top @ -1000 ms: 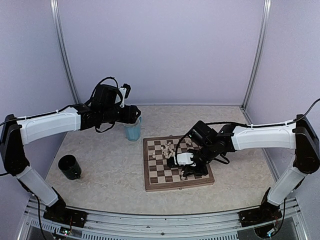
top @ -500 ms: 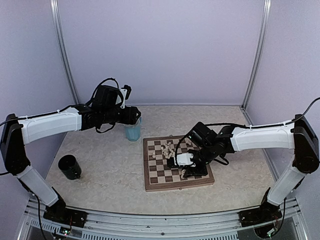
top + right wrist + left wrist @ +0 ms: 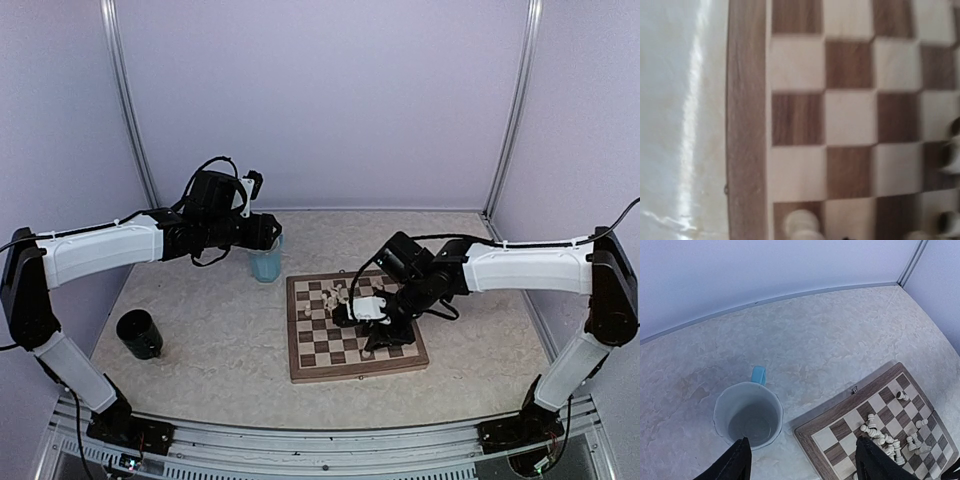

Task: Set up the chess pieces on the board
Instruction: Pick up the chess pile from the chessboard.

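Observation:
The wooden board [image 3: 312,362] lies in the middle of the table. Several cream chess pieces [image 3: 338,295] lie heaped on its far part. They also show in the left wrist view [image 3: 886,439], some tipped over, on the board [image 3: 816,426]. My right gripper [image 3: 378,338] hangs low over the board's right half. Its fingers are out of the right wrist view, which shows squares, the rim [image 3: 746,125] and several blurred pieces at the bottom and right edges. My left gripper [image 3: 805,465] is open and empty, high above a blue cup [image 3: 747,414].
The blue cup [image 3: 265,262] stands just beyond the board's far left corner and looks empty. A black cup [image 3: 139,333] stands at the table's left side. Walls close in the back and both sides.
My right gripper has risen a little and shifted slightly towards the far side of the board. The left arm has not moved.

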Robot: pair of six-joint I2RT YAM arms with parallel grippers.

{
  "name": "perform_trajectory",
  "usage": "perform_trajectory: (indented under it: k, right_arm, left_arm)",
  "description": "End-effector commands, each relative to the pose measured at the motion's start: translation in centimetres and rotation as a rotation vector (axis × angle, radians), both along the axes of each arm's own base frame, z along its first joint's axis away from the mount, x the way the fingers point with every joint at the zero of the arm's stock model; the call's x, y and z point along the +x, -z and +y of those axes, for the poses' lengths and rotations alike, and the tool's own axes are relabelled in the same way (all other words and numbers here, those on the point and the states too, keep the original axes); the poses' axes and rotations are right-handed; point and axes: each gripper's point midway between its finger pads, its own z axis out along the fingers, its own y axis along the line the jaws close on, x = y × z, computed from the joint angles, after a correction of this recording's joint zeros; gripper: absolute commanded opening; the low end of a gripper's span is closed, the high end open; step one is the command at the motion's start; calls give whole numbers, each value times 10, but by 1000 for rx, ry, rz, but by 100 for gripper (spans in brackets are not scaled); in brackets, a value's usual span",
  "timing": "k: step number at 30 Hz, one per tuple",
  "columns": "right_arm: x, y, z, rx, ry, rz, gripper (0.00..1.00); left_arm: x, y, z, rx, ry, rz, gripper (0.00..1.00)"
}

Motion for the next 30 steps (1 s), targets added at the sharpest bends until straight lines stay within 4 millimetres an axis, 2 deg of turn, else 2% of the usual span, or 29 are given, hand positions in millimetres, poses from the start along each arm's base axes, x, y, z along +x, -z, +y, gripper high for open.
perform_trajectory:
  k: [1,3,5,10,13,18,21,25,30]
  right_arm:
    - [22,-70,7,160,27,34,38]
    - [39,-81,1,182,61,17,38]
    - [59,-82,-8,191,114,-3,38]
    - [105,-69,-32,202,288,19,34]
    - [122,-57,-45,208,365,49,32]
    - [131,-34,-57,170,419,51,28]
    - [134,-21,-61,149,443,64,26]
    - [121,-16,-55,172,394,118,27]
    - [117,-11,-52,164,383,137,30]
  left_arm:
    - [3,-13,-7,-3,19,-24,71]
    - [2,-13,-8,0,21,-22,71]
    - [2,-13,-9,6,24,-23,71]
    - [-4,-8,-16,42,52,-17,71]
    - [-12,4,-30,88,109,15,69]
    - [-35,35,-63,177,242,78,66]
    - [-46,51,-75,214,287,100,66]
    - [-48,59,-78,236,292,110,66]
    - [-45,62,-76,243,280,110,66]
